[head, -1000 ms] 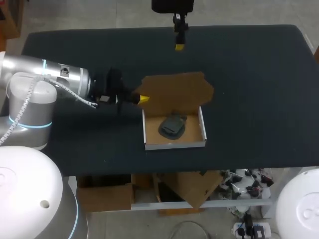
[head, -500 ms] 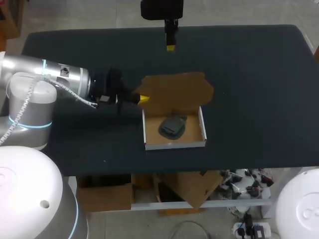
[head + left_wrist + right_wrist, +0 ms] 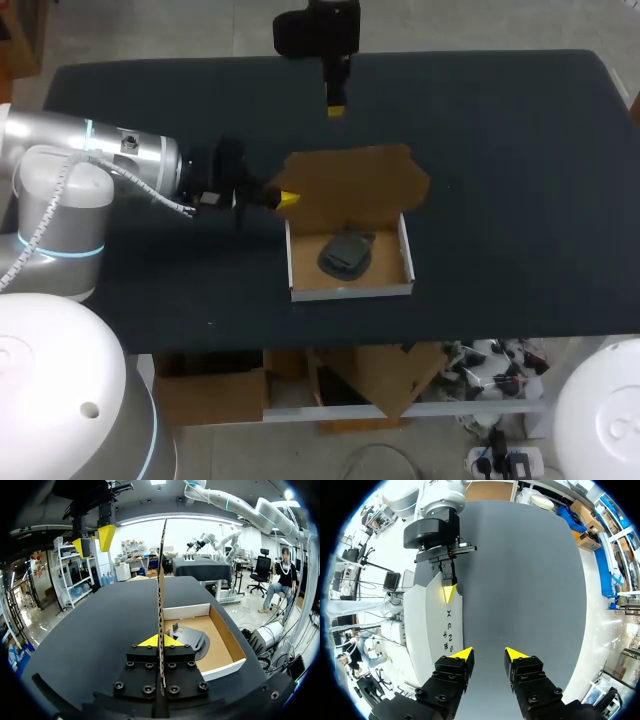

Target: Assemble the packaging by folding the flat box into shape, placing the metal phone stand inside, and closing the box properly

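On lid (image 3: 432,615): dark print (image 3: 447,626) (left gripper (image 3: 288,200) clamps edge).

Seen steeply from above and behind, the head camera takes in the whole dark counter (image 3: 520,150), the box (image 3: 350,290) near mid-frame. The left wrist camera sits low and close, facing along the left pincer (image 3: 161,641) and the raised lid (image 3: 162,580), edge-on, with the right pincer (image 3: 93,540) high ahead. The right wrist camera hangs high over the counter's far side, looking down; lid and left pincer show in all three views.
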Robot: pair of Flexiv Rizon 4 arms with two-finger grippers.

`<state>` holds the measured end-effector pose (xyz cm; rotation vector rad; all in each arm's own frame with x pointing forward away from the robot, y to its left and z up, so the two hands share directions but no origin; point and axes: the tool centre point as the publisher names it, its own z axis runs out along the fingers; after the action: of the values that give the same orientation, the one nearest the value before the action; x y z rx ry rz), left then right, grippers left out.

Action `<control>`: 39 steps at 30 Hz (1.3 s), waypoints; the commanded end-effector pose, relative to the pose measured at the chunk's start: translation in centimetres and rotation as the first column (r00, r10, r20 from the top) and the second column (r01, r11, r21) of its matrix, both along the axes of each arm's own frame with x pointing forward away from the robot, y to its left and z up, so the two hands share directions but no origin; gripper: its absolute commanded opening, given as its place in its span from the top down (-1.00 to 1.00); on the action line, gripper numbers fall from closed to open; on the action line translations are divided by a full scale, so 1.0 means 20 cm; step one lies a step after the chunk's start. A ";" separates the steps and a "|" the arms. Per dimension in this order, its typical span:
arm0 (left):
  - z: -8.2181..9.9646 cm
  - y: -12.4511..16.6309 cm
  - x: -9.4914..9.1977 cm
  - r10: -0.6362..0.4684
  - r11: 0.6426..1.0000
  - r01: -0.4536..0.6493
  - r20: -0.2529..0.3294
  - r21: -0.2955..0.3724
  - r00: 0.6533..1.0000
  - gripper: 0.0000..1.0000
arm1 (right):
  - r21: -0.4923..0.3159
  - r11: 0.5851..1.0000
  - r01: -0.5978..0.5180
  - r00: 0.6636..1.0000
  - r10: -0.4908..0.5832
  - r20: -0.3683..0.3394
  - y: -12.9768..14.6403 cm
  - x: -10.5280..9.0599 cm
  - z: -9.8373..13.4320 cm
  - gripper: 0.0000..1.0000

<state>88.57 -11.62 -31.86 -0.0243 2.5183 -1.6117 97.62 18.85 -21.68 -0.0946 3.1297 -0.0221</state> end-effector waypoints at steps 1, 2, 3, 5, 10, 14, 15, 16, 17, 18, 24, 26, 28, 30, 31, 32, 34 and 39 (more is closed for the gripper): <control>-0.01 -0.01 0.00 -0.003 1.000 0.003 -0.002 0.000 1.000 1.00 | 0.013 1.000 0.000 1.000 -0.001 0.021 -0.02 -0.05 -0.02 0.16; -0.01 -0.01 0.00 -0.003 1.000 0.003 -0.002 0.000 1.000 1.00 | 0.014 1.000 0.000 1.000 0.000 0.020 -0.02 -0.06 -0.03 0.15; -0.01 -0.01 0.00 -0.003 1.000 0.003 -0.002 0.000 1.000 1.00 | 0.015 1.000 0.000 1.000 0.000 0.019 -0.02 -0.06 -0.03 0.17; -0.01 -0.01 0.00 -0.003 1.000 0.003 -0.002 0.000 1.000 1.00 | 0.018 1.000 0.000 1.000 0.000 0.019 -0.02 -0.08 -0.03 0.17; -0.01 -0.01 0.00 -0.003 1.000 0.003 -0.002 0.000 1.000 1.00 | 0.023 1.000 0.001 1.000 -0.001 0.022 -0.02 -0.12 -0.04 0.18; -0.01 -0.01 0.00 -0.003 1.000 0.003 -0.002 0.000 1.000 1.00 | 0.022 1.000 0.004 1.000 -0.004 0.025 -0.02 -0.15 -0.04 0.21; -0.01 -0.01 0.00 -0.003 1.000 0.003 -0.002 0.000 1.000 1.00 | 0.022 1.000 0.004 1.000 -0.005 0.025 -0.02 -0.16 -0.04 0.22; -0.01 -0.01 0.00 -0.003 1.000 0.003 -0.002 0.000 1.000 1.00 | 0.022 1.000 0.005 1.000 -0.005 0.026 -0.02 -0.17 -0.04 0.22; -0.01 -0.01 0.00 -0.003 1.000 0.003 -0.002 0.000 1.000 1.00 | 0.021 1.000 0.006 1.000 -0.006 0.026 -0.02 -0.18 -0.04 0.24; -0.01 -0.01 0.00 -0.003 1.000 0.003 -0.002 0.000 1.000 1.00 | 0.021 1.000 0.006 1.000 -0.007 0.026 -0.02 -0.19 -0.04 0.25; -0.01 -0.01 0.00 -0.003 1.000 0.003 -0.002 0.000 1.000 1.00 | 0.021 1.000 0.011 1.000 -0.012 0.021 -0.02 -0.22 -0.06 0.29; -0.01 -0.01 0.00 -0.003 1.000 0.003 -0.002 0.000 1.000 1.00 | 0.022 1.000 0.013 1.000 -0.014 0.022 -0.02 -0.24 -0.06 0.29; -0.01 -0.01 0.00 -0.003 1.000 0.003 -0.002 0.000 1.000 1.00 | 0.024 1.000 0.015 1.000 -0.016 0.024 -0.02 -0.26 -0.06 0.30; -0.01 -0.01 0.00 -0.003 1.000 0.003 -0.002 0.000 1.000 1.00 | 0.024 1.000 0.017 1.000 -0.018 0.025 -0.03 -0.27 -0.05 0.34; -0.01 -0.01 0.00 -0.003 1.000 0.003 -0.002 0.000 1.000 1.00 | 0.025 1.000 0.018 0.999 -0.019 0.026 -0.03 -0.28 -0.05 0.36; -0.01 -0.01 0.00 -0.003 1.000 0.003 -0.002 0.000 1.000 1.00 | 0.025 1.000 0.019 0.999 -0.020 0.027 -0.03 -0.29 -0.05 0.37; -0.01 -0.01 0.00 -0.003 1.000 0.003 -0.002 0.000 1.000 1.00 | 0.025 0.999 0.020 0.999 -0.021 0.029 -0.03 -0.30 -0.05 0.37; -0.01 -0.01 0.00 -0.003 1.000 0.003 -0.002 0.000 1.000 1.00 | 0.028 0.999 0.019 0.999 -0.020 0.027 -0.04 -0.32 -0.06 0.32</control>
<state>88.57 -11.62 -31.86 -0.0243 2.5183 -1.6117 91.71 18.47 -22.77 -0.0616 3.1135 0.0026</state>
